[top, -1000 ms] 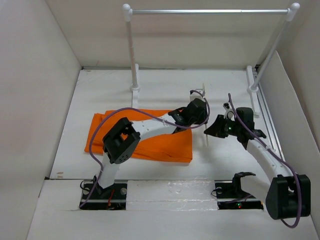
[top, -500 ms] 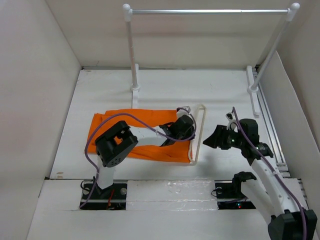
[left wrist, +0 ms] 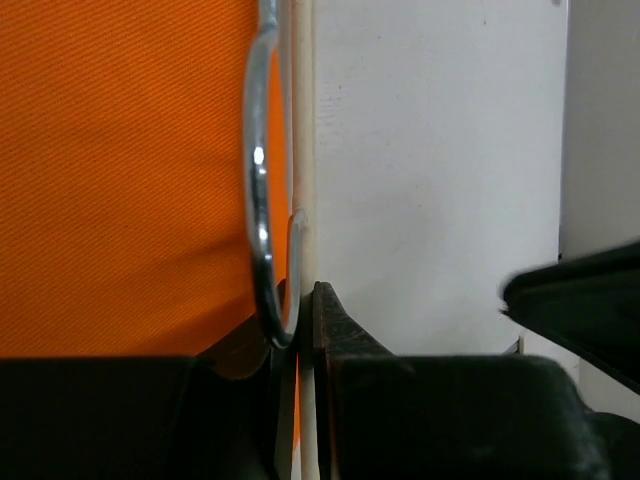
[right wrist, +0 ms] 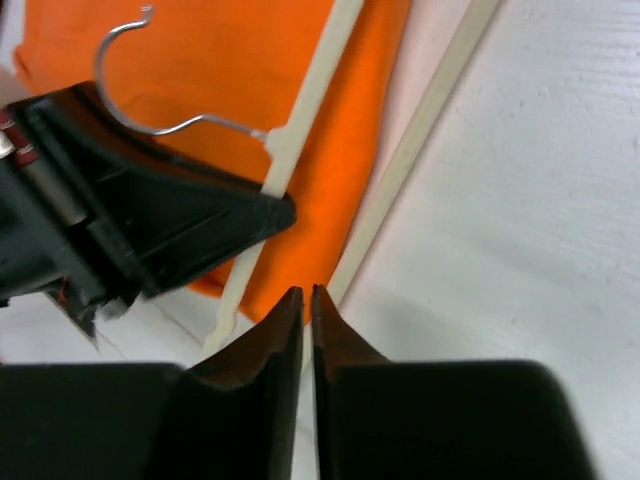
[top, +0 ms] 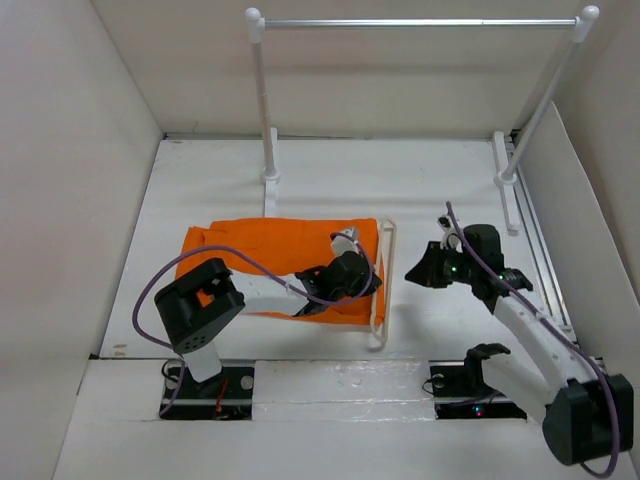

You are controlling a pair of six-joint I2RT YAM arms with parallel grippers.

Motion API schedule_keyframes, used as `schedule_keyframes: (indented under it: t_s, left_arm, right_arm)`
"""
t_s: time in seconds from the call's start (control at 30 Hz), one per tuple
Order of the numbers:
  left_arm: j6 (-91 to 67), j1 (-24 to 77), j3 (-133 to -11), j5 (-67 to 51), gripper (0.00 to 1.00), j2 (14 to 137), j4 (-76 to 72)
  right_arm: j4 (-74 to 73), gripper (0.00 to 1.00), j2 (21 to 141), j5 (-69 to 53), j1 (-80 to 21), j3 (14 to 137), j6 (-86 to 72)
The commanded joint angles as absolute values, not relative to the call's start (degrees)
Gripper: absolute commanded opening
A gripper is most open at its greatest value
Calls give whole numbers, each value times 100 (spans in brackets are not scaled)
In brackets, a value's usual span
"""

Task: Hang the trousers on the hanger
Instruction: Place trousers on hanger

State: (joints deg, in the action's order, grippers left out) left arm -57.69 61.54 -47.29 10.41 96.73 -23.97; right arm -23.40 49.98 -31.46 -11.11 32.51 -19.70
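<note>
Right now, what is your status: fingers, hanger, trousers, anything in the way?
Left fingers shut on the hanger by its hook. Right fingers shut, empty. Hanger lies over the trousers' right edge. Rack behind, apart.

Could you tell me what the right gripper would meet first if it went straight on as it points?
Probably the nearer cream bar of the hanger, just beyond the right gripper, then the trousers; depth is unclear.

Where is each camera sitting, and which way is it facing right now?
Top external: above and behind the bases, looking down on the table, rack, trousers, left arm and right arm.
Left wrist: close over the trousers, looking along the left tool, shut on the hanger.
Right wrist: looking down past the shut right tool at the hanger and left tool.
Shared: all three show hanger and trousers.
</note>
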Motion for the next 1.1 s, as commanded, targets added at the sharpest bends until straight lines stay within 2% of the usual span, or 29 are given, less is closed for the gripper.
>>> schedule_keyframes:
  t_s: [0.0, 0.13, 0.2, 0.3, 0.57, 0.83, 1.07]
  left_arm:
    - [-6266, 6205, -4790, 1494, 0, 9729, -2725]
    - [-6424, 6362, -5079, 1862, 0, 9931, -2462]
    - [-6565, 6451, -5326, 2135, 0, 10036, -2093]
    - [-6810, 6591, -5475, 2320, 0, 10168, -1838]
    - [-7075, 6715, -5757, 2724, 0, 10266, -1187]
    - [-7260, 6768, -5590, 2883, 0, 10099, -862]
    - [-7146, 6768, -5608, 2839, 0, 10125, -826]
  right_arm:
    - [-1240, 17, 6041, -3173, -1213, 3286, -1470]
    - [-494, 23, 7045, -3348, -1213, 3489, -1222]
    - [-221, 31, 7311, -3218, -1213, 3568, -1187]
    - [315, 37, 7873, -3251, -1213, 3665, -1169]
    - [571, 33, 8507, -3533, -1380, 3797, -941]
    - [1160, 33, 8912, -3955, -1450, 3674, -1204]
    - [1327, 39, 8947, -3991, -1512, 3656, -1432]
